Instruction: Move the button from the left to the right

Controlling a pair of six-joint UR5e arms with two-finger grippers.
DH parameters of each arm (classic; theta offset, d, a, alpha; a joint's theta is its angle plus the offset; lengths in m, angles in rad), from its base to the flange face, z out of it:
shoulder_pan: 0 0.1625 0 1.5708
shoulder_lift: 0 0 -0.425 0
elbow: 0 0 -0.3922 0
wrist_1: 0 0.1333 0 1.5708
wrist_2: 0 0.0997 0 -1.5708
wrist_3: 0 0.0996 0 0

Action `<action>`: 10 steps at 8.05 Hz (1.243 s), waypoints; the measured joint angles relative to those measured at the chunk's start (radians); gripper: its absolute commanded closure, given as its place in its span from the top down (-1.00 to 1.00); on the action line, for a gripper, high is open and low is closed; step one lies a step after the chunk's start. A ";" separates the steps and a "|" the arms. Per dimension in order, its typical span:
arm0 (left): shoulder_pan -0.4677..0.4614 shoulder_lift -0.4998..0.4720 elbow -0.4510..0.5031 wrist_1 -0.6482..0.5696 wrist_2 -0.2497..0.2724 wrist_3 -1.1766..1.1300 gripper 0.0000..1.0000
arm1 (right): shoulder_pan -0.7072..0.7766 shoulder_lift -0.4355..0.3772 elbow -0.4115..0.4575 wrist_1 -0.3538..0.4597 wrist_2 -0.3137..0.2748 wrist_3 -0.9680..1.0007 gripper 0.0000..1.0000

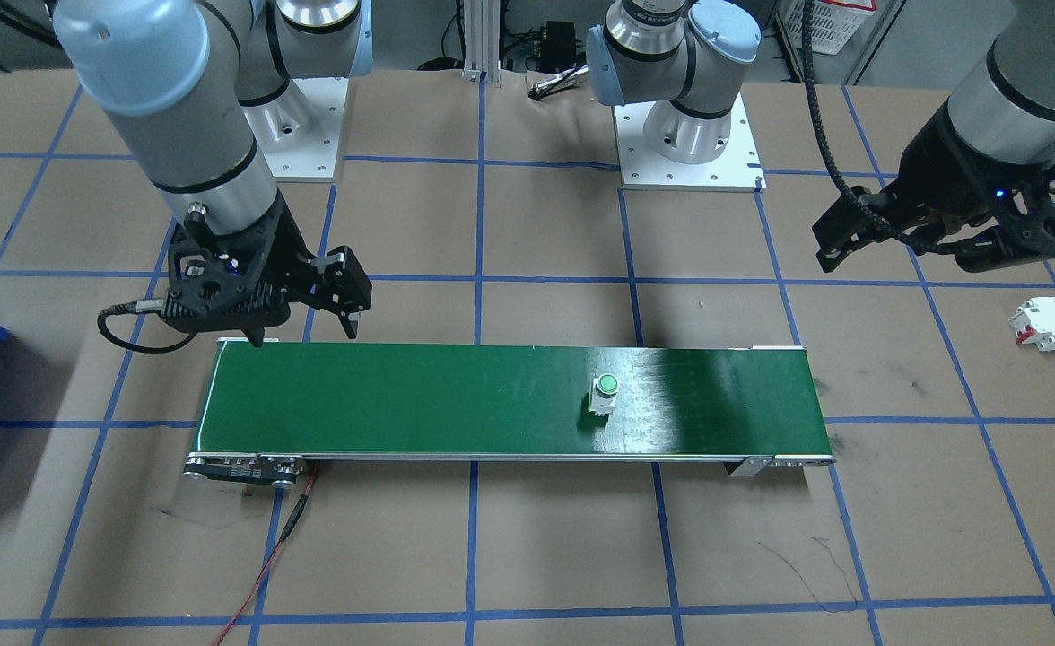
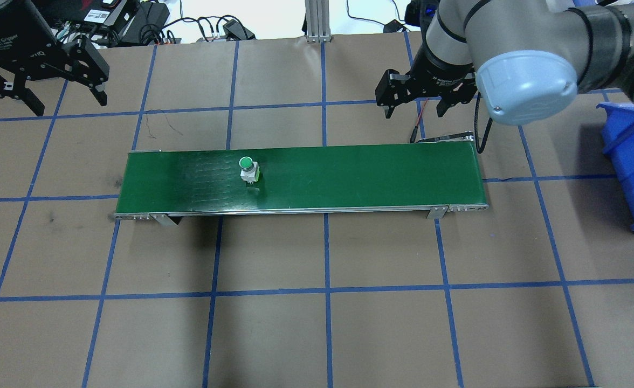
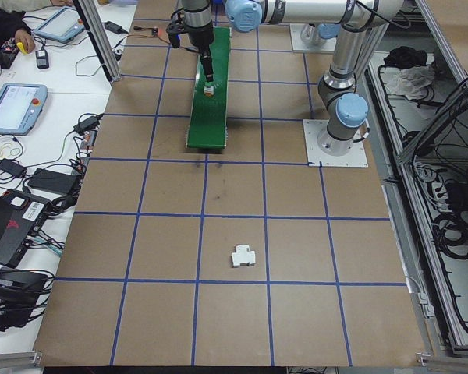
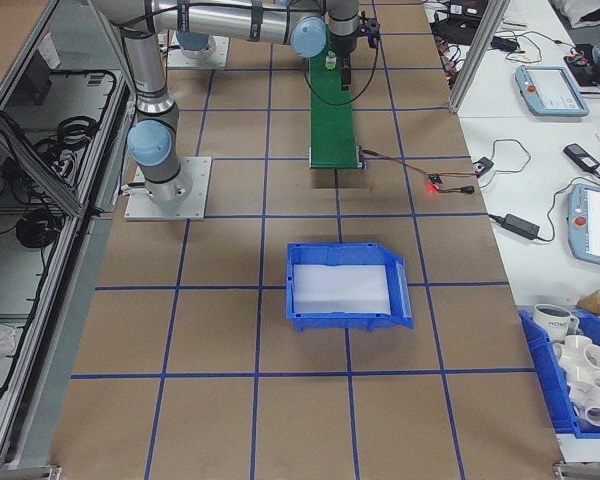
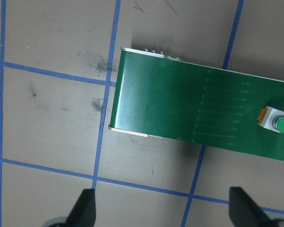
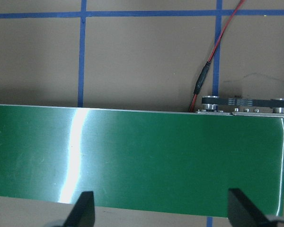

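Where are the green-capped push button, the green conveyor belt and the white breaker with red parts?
green-capped push button (image 2: 246, 163): overhead exterior view, on its round cap.
green conveyor belt (image 2: 360, 175): overhead exterior view, bare belt surface.
white breaker with red parts (image 1: 1044, 324): front-facing view, white body.

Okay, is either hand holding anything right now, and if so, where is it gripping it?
Nothing is held. The left hand and right hand are both open and empty, off the belt. The button stands untouched on the green conveyor belt.

Silver arms, pale-blue caps, black wrists
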 measured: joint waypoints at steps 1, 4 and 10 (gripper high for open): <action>0.000 0.002 -0.003 0.005 0.000 0.001 1.00 | 0.000 0.036 0.003 -0.012 0.019 0.019 1.00; 0.001 -0.002 -0.006 0.025 0.000 0.004 1.00 | 0.003 0.106 0.028 -0.054 0.138 0.104 1.00; 0.000 0.000 -0.007 0.042 -0.001 0.004 1.00 | 0.013 0.192 0.036 -0.122 0.272 0.181 1.00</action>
